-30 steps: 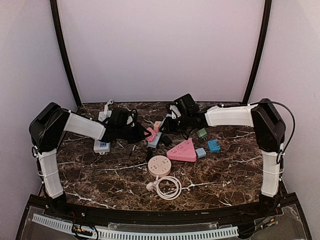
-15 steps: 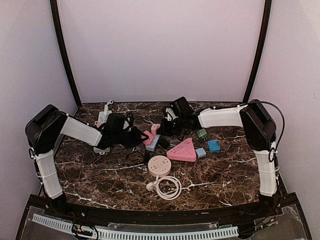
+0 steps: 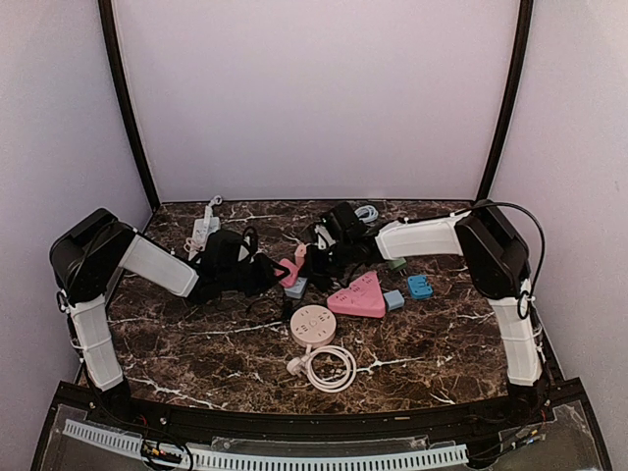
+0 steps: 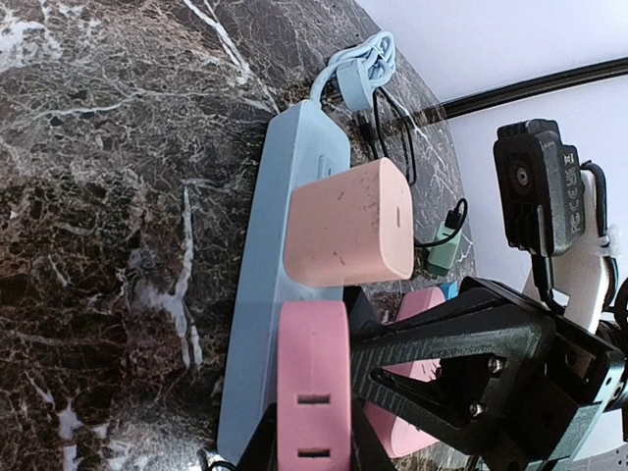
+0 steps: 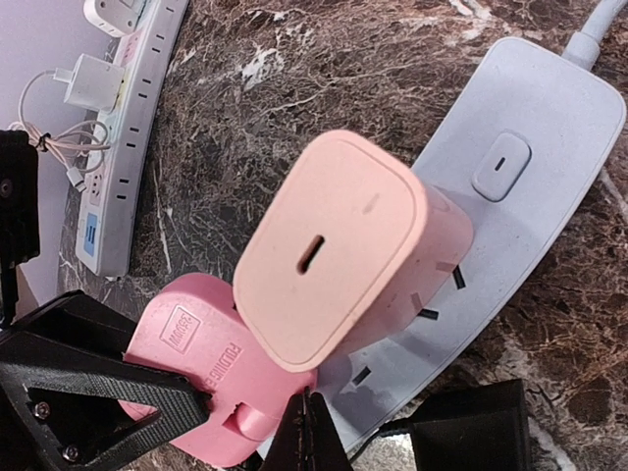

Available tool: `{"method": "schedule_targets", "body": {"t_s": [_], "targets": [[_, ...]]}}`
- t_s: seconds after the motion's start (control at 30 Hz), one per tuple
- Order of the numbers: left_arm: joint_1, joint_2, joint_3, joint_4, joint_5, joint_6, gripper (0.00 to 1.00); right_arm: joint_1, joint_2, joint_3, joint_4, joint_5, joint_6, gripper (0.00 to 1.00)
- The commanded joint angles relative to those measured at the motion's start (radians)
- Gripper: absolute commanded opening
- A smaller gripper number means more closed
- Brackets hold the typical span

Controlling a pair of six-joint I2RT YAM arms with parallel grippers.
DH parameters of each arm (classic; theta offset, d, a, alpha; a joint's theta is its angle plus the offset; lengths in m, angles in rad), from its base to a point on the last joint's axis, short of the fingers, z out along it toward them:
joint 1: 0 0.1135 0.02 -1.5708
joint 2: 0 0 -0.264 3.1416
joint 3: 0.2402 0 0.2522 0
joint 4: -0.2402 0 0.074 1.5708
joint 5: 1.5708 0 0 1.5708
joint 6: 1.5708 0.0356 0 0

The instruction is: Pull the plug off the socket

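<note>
Two plugs are seen on the pale blue socket strip (image 4: 294, 186): a peach charger (image 4: 351, 224), seated square in the middle of the left wrist frame, and a pink plug (image 4: 314, 392) at the bottom edge of that frame. The pink plug is clamped between the fingers of the left tool (image 4: 312, 446); whether its pins are out of the strip cannot be told, as its base is hidden. In the right wrist frame the right tool (image 5: 307, 432) is shown at bottom centre, its fingers pressed together to a point with nothing between them, just below the peach charger.

Over the last second those fingers have been brought together, and the right arm has been carried leftward in the top view, closer to the strip. It is judged that the strip is being braced so the pink plug can be drawn off by the left arm — the pull itself is not shown as done.

Lower in the top view, a pink triangular socket (image 3: 359, 296), a round beige socket (image 3: 313, 324) and a coiled white cable (image 3: 329, 368) are spread on the dark veined counter (image 3: 442, 343). Pale walls and two black posts (image 3: 123, 108) enclose it.
</note>
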Motion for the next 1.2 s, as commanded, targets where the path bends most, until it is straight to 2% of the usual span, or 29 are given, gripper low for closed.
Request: {"method": "schedule_targets", "body": {"t_s": [0.0,0.37,0.73,0.93,1.17], "targets": [[-0.018,-0.037,-0.044,-0.012,0.008,-0.016,0.0,0.021,0.036,0.036,-0.024,0.043,0.026,0.0],[-0.024,-0.036,-0.062,0.072,0.017,-0.012,0.0,0.046,0.092,0.115,-0.142,0.082,0.022,0.0],[-0.025,-0.038,-0.065,0.193,0.061,-0.054,0.0,0.049,0.109,0.121,-0.178,0.094,0.019,0.0],[-0.025,-0.04,-0.043,0.178,0.067,-0.104,0.0,0.049,0.109,0.106,-0.179,0.1,0.011,0.0],[-0.016,-0.081,-0.024,0.054,0.035,-0.06,0.0,0.049,0.092,0.096,-0.172,0.099,0.004,0.0]]}}
